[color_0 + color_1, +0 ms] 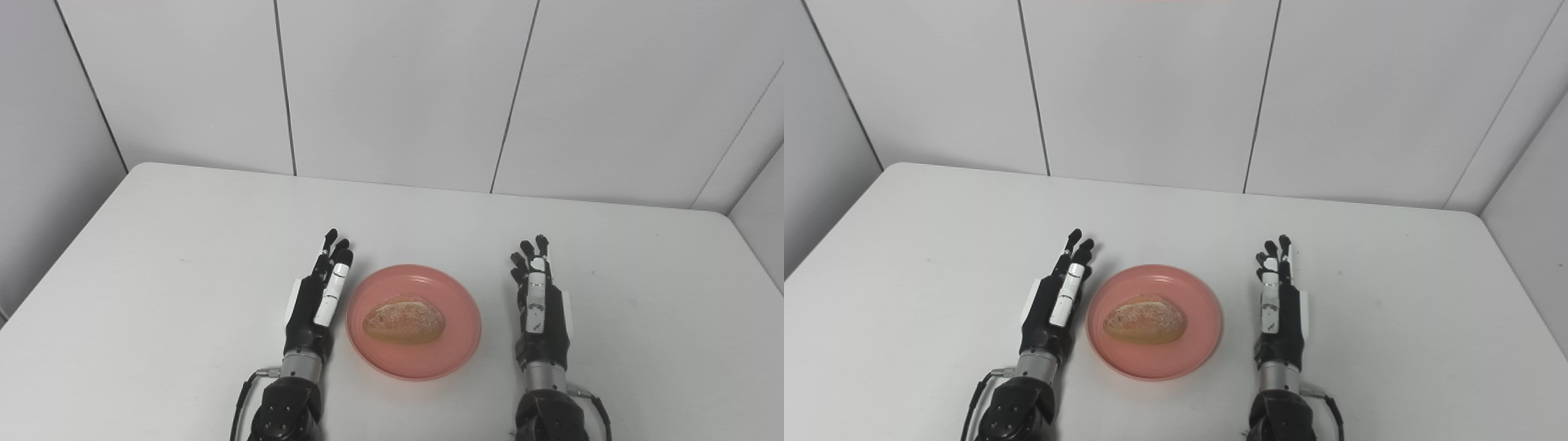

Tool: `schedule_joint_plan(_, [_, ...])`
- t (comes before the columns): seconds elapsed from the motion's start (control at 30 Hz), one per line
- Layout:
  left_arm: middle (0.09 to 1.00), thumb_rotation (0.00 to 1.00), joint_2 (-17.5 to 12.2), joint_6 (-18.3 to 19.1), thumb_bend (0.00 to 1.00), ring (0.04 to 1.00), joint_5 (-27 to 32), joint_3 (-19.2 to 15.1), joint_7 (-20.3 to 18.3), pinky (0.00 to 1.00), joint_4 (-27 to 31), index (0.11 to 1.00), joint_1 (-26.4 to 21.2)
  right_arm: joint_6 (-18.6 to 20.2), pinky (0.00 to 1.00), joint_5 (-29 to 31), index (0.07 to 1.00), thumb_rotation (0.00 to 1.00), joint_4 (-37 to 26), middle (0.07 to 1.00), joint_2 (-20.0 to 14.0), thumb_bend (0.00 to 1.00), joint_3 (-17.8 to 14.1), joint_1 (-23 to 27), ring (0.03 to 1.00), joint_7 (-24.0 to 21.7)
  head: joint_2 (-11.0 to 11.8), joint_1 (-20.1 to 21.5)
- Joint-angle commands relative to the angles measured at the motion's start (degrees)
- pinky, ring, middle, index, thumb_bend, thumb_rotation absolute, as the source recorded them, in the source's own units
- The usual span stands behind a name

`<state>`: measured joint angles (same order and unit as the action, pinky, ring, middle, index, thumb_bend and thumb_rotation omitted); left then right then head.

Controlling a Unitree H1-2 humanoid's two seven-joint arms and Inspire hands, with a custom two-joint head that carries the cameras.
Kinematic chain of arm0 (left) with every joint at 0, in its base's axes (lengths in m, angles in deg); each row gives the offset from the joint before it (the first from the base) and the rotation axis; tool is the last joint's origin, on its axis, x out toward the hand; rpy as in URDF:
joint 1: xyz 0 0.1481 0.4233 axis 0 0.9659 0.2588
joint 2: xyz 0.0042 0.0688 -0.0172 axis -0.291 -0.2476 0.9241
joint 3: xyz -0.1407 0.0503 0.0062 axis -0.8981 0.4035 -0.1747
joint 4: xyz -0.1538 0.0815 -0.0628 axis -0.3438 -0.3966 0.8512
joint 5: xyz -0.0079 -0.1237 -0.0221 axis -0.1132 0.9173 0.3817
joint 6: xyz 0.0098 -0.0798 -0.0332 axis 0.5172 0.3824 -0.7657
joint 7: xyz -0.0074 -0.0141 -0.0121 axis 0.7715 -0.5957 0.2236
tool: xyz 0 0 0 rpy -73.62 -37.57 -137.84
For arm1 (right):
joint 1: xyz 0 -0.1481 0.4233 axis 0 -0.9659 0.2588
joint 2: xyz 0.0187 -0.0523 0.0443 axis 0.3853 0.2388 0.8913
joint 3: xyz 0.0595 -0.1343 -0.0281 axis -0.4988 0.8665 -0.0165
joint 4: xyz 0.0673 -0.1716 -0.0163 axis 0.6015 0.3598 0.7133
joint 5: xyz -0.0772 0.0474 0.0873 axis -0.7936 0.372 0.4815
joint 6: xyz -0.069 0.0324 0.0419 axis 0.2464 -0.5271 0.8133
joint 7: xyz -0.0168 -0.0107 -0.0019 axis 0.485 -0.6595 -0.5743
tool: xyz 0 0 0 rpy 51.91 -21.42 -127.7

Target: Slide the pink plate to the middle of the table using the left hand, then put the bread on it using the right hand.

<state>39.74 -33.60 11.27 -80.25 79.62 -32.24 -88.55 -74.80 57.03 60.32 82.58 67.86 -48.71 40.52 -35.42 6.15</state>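
A pink plate [456,343] rests on the white table, near its front edge and about midway across. A golden bread roll [404,319] lies in the plate's middle. My left hand [318,300] stands just left of the plate, close to its rim, fingers straight and pointing away, holding nothing. My right hand [539,300] stands to the plate's right with a small gap between them, also open and empty. In the right eye view the plate [1200,340], the bread [1145,320], the left hand [1058,303] and the right hand [1279,306] appear in the same arrangement.
The white table [184,257] stretches to a pale panelled wall [392,92] at the back. Side walls close in at both ends. Cables run from each wrist near the bottom edge.
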Motion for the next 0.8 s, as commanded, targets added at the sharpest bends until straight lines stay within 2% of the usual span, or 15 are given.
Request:
schedule_joint_plan(0.0, [0.989,0.85,0.04,-1.23,0.71,1.000,-0.98,0.84,0.04,1.00,1.51,0.969,0.01,-3.46,0.99,-1.14,1.000,1.00,-0.46,0.957,1.19,0.84,1.14,-0.05,0.951,0.97,-0.04,0.26])
schedule_joint_plan(0.27, [1.000,0.87,0.30,-1.49,0.71,1.000,-3.98,2.01,1.33,1.00,2.74,0.980,1.12,-7.18,1.00,-5.61,0.980,1.00,1.32,0.972,-0.91,0.81,5.06,-3.61,0.973,1.59,-0.92,1.32])
schedule_joint_plan(0.57, [1.000,0.90,-0.20,-0.81,0.71,1.000,-4.21,1.76,1.40,1.00,3.85,0.990,1.37,-10.05,0.95,-7.92,0.955,1.00,4.13,0.959,-1.53,0.82,6.40,-4.87,0.953,3.25,-2.06,3.75])
schedule_joint_plan(0.77, [1.000,0.92,-0.77,-0.48,0.71,1.000,-4.35,1.72,1.28,1.00,4.21,1.000,1.14,-10.20,0.95,-7.80,0.955,1.00,4.85,0.962,-1.27,0.83,6.85,-4.52,0.961,3.75,-3.22,5.50])
